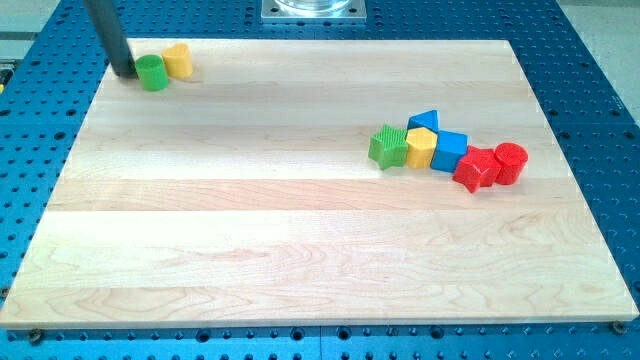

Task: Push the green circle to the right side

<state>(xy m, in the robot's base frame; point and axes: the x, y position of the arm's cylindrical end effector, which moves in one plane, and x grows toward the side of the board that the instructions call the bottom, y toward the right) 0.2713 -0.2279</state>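
The green circle (152, 72) sits near the board's top left corner, touching a yellow block (179, 60) on its right. My tip (123, 72) is just left of the green circle, touching or almost touching it. The dark rod rises from there to the view's top edge.
A cluster lies at the right middle: a green star (388, 146), a yellow pentagon-like block (420, 148), a blue triangle (424, 121), a blue cube (451, 151), a red star (474, 169) and a red cylinder (510, 163). The wooden board (300, 250) lies on a blue perforated table.
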